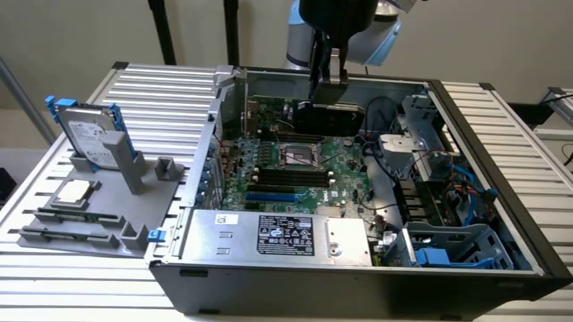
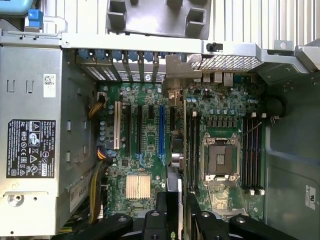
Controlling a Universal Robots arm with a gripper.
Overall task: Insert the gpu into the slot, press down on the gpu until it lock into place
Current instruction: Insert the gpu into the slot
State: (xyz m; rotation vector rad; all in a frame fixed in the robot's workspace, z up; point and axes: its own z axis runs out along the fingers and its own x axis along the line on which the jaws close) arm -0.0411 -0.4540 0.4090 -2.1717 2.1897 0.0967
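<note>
The gpu (image 1: 329, 119), a flat black card, hangs upright above the far part of the motherboard inside the open computer case (image 1: 501, 221). My gripper (image 1: 329, 80) is shut on its top edge. In the wrist view the gpu (image 2: 176, 150) appears edge-on between my fingers (image 2: 161, 212), over the strip between the expansion connectors and the memory slots. The slot (image 1: 271, 198) is a long blue connector near the power supply, also seen as the slot (image 2: 161, 129) a little to one side of the card's edge. The card is clear of the board.
A silver power supply (image 1: 268, 231) fills the case's near side. The cpu socket (image 1: 300, 155) and black memory slots (image 1: 291, 178) lie between card and blue connector. Cables and a blue drive cage (image 1: 447, 248) sit at the exterior view's right. A hard drive (image 1: 90, 137) stands on a grey fixture (image 1: 98, 221).
</note>
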